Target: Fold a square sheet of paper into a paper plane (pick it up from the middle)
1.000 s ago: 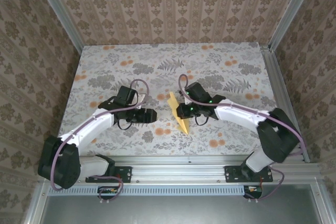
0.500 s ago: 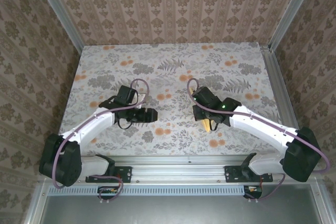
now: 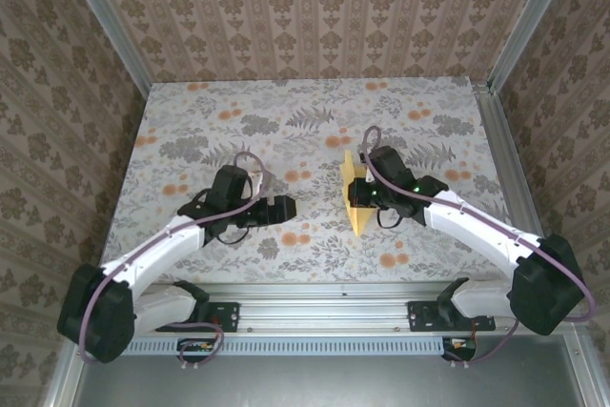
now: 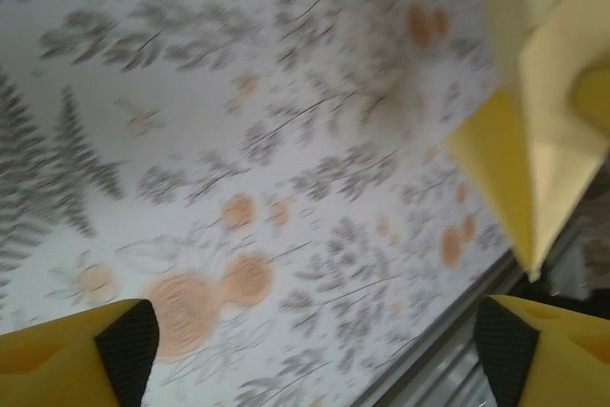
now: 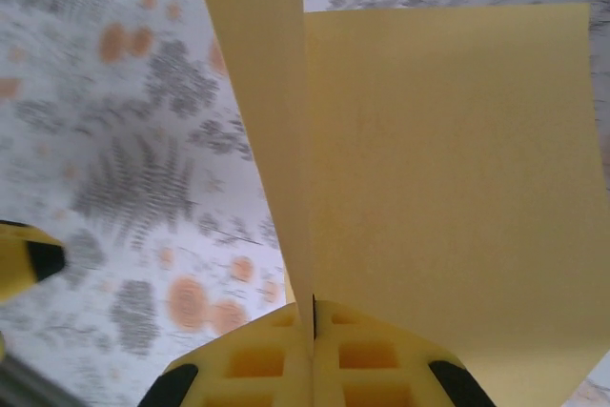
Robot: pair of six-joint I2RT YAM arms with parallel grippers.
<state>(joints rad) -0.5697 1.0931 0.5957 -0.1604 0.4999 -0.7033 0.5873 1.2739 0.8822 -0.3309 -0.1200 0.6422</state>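
My right gripper (image 3: 370, 194) is shut on the pale-yellow sheet of paper (image 3: 355, 199), which is folded and held off the floral cloth, one tip pointing at the near edge. In the right wrist view, two flaps of the paper (image 5: 448, 169) fan up from the closed right gripper (image 5: 313, 316). I cannot tell whether this shape is the paper plane. My left gripper (image 3: 286, 209) hovers open and empty to the paper's left. Its wrist view has the left gripper (image 4: 315, 350) spread wide, with the paper (image 4: 543, 121) at upper right.
The floral tablecloth (image 3: 238, 131) covers the table. An aluminium rail (image 3: 334, 297) runs along the near edge and shows as rail (image 4: 448, 369) low in the left wrist view. Patterned walls enclose the back and sides. A left fingertip (image 5: 29, 259) shows beside the paper.
My right gripper carried the paper rightward and turned it, so the paper now stands left of the fingers. My left gripper moved a little right and opened wider.
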